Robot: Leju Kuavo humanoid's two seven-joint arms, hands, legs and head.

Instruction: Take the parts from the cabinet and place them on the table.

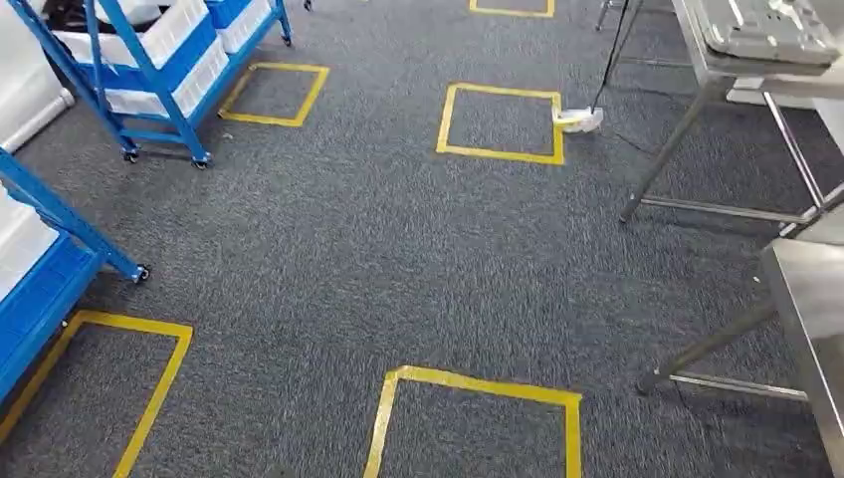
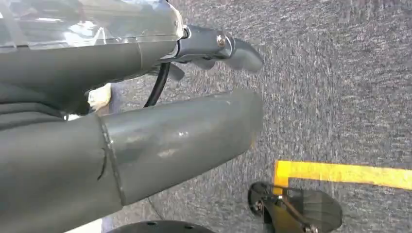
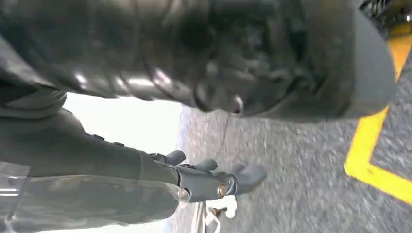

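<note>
My left hand and right hand hang over carpet, fingers apart, holding nothing. Parts stay in white bins on the blue cabinet; metal table nearby. Judged: fetching not begun.

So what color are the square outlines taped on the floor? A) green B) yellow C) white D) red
B: the head view shows yellow tape squares laid out on the grey carpet, between the blue racks and the metal tables.
</note>
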